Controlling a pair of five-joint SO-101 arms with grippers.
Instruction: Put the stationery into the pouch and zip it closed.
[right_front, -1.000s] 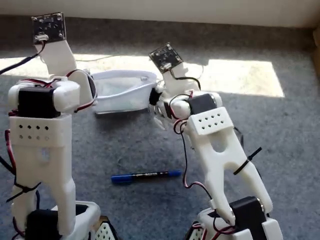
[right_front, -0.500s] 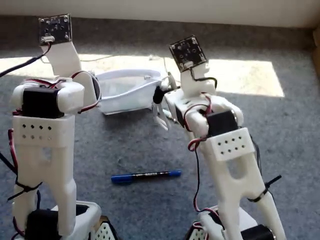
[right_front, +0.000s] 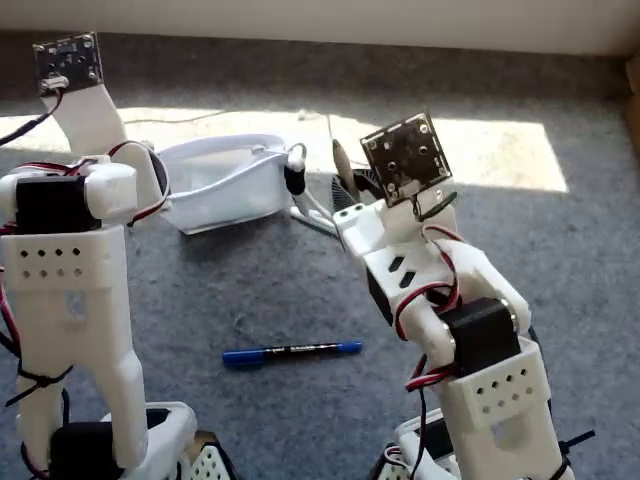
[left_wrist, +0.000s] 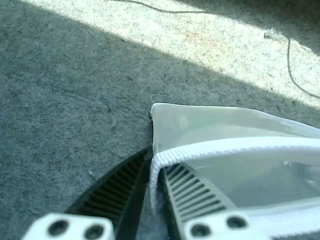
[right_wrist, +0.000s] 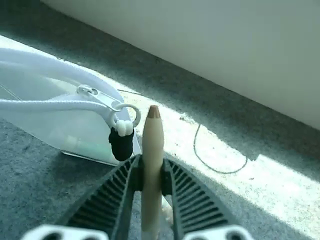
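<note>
Right gripper (right_wrist: 151, 169): jaws clenched on a beige pencil (right_wrist: 152, 135), whose brown tip sticks out past the fingertips. In the high view this gripper sits just right of centre in the upper half of the frame, with the pencil pointing up-frame.

Zipper pull (right_wrist: 121, 136): a black tab with white beads on a metal ring, just beside the pencil tip. Contact between the two cannot be resolved. The pull hangs at the near end of the pouch (right_front: 225, 185).

Left gripper (left_wrist: 150, 157): jaws pinched on the white zipper tape at a corner of the pouch.

Pouch: translucent white, mouth open, held above the grey carpet (right_front: 560, 250). In the high view it is upper centre-left, between the two grippers.

Blue pen (right_front: 290, 351): flat on the carpet at lower centre of the high view, roughly horizontal, well apart from the pouch and from both grippers.

Thin cable (right_wrist: 220, 162): on the sunlit carpet beyond the right gripper.
</note>
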